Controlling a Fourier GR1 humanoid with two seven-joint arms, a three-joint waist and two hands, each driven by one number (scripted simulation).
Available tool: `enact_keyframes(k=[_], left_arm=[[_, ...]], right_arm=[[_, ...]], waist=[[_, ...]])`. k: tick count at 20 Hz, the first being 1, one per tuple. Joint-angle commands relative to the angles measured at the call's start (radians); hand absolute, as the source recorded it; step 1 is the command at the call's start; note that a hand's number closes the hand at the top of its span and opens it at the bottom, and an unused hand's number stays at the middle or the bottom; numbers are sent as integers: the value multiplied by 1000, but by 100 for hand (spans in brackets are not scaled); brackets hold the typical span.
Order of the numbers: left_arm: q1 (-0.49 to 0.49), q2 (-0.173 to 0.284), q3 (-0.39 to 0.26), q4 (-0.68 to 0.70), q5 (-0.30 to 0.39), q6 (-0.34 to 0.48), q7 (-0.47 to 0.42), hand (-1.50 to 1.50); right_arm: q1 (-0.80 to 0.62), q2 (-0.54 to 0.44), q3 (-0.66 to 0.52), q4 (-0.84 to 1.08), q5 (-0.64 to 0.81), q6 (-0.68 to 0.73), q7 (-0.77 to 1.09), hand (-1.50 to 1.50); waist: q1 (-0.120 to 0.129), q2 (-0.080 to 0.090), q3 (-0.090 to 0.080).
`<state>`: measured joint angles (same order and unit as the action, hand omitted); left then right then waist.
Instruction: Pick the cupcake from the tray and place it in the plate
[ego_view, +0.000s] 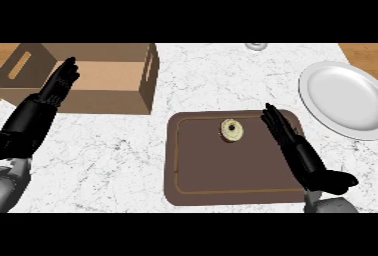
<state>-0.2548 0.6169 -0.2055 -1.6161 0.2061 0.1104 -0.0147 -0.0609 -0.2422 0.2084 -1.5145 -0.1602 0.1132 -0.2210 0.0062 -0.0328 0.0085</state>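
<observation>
Right hand (291, 142): fingers straight and together, holding nothing, edge-on over the right part of the tray, fingertips pointing up the view toward the tray's far edge
Cupcake (233, 130): sits on the tray near its far edge, about midway across the tray, seen from above as a pale ring with a dark centre
Direction from right hand: cupcake lies to the hand's left, just beside the fingers and apart from them; no contact shows
Nearer hand: the right one by far; it looks the likely one to make the pick
Left hand (60, 82): resting open at the view's left, fingers up, over the cardboard box (111, 75), well apart from the cupcake
Tray (199, 170): brown, rounded corners, on the marble counter (111, 150)
Plate (343, 97): white, bare, to the right of the tray and beyond the right hand, on the far side from the cupcake
Coming move, as judged: a short sideways reach left to close round the cupcake, then a carry back right to the plate
</observation>
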Motion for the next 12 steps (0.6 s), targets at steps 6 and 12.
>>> enact_keyframes(k=[6,12], left_arm=[[65,-148,52,180,46,119,97,0],[89,-217,16,224,60,109,96,0]], right_arm=[[-353,-61,-179,156,-174,120,127,150],[-200,15,-215,279,62,-153,-207,-150]], waist=[[19,49,-9],[-2,44,-7]])
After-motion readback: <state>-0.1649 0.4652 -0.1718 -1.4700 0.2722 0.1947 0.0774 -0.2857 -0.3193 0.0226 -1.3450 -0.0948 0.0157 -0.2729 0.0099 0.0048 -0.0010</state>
